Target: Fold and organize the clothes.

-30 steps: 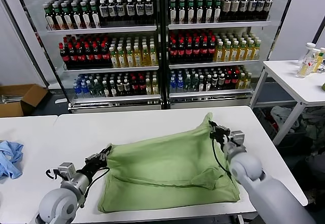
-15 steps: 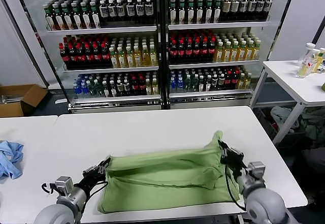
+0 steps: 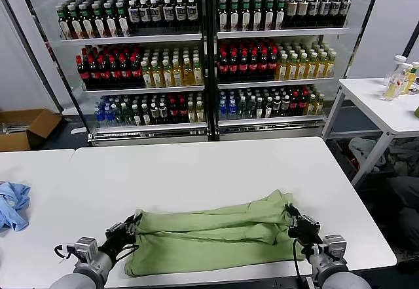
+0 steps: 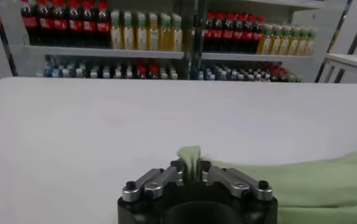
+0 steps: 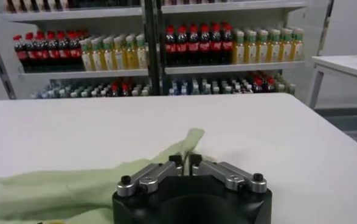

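1. Head view. The green polo shirt [image 3: 213, 235] lies on the white surface [image 3: 196, 164] near its front edge, drawn into a long band running left to right, with lengthwise folds stacked on each other. The left gripper [image 3: 129, 225] holds the band's left end and the right gripper [image 3: 294, 222] holds the right end; both sit low, close to the surface. Judgement: gripping the two ends keeps the cloth taut so a fold lands straight. A light blue garment [image 3: 12, 204] lies well apart on the neighbouring table to the left; stocked drink shelves [image 3: 209, 53] stand behind. Collar, buttons and logo are not visible.

2. Left wrist view. Jaws together, clamped on a small upright tuft of the shirt [image 4: 189, 159]; the rest of the cloth trails off to one side. This confirms the pinch, which the head view leaves too small to judge.

3. Right wrist view. Jaws likewise closed on a narrow point of the shirt [image 5: 189, 141], with cloth trailing away across the surface. Neither wrist view shows the other gripper or the overall shape of the fold; only the head view gives that.
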Robot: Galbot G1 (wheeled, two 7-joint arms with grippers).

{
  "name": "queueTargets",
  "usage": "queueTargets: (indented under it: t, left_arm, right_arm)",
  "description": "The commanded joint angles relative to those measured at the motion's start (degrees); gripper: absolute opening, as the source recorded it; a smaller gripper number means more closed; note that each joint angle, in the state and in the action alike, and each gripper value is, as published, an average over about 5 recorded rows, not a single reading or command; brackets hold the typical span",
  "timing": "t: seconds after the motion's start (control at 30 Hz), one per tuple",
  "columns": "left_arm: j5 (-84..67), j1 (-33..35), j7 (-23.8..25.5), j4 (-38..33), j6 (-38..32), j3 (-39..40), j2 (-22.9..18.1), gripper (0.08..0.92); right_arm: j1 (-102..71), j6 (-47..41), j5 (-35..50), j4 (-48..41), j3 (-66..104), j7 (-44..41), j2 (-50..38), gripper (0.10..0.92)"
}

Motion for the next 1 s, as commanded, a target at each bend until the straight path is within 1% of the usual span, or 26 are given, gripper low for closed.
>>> queueTargets:
  t: [0.03, 0.2, 0.33, 0.53, 0.63, 0.7, 0.8, 1.0]
  left_arm:
    - [11.04, 3.3, -5.63, -2.95, -2.95, 0.61, -5.36, 0.287]
    - [16.19, 5.91, -8.35, -3.63, -3.04, 2.07, -9.37, 0.434]
    - [18.46, 6.28, -10.31, -2.84, -1.61, 3.3, -11.87, 0.564]
    - [20.38, 5.87, -10.81, -1.49, -1.24, 4.73, -13.81, 0.736]
    - [20.68, 5.57, -10.77, -0.51, -1.25, 5.06, -14.21, 0.799]
    - [20.67, 5.55, -10.68, -0.14, -1.26, 5.27, -14.34, 0.815]
    - [20.55, 5.68, -10.45, 0.14, -1.28, 5.57, -14.58, 0.795]
    - [18.0, 5.84, -9.79, 0.44, -0.55, 5.45, -15.05, 0.636]
  right_arm:
    - [-2.23, 0.08, -5.39, 1.05, -0.54, -0.8, 1.29, 0.293]
    - [-2.22, 0.33, -6.49, 0.83, -0.45, -0.23, 1.61, 0.448]
    - [-2.09, 0.31, -7.03, 1.1, -0.76, -0.04, 1.9, 0.57]
    - [-1.76, 0.34, -7.24, 1.04, -1.03, 0.69, 2.08, 0.741]
    - [-1.64, 0.32, -7.13, 0.99, -1.02, 0.92, 1.98, 0.802]
    - [-1.55, 0.3, -7.03, 1.03, -1.0, 1.01, 1.91, 0.816]
    - [-1.45, 0.27, -6.84, 1.08, -0.95, 1.14, 1.86, 0.822]
    - [-1.46, 0.33, -5.61, 1.46, -0.72, 1.37, 1.72, 0.823]
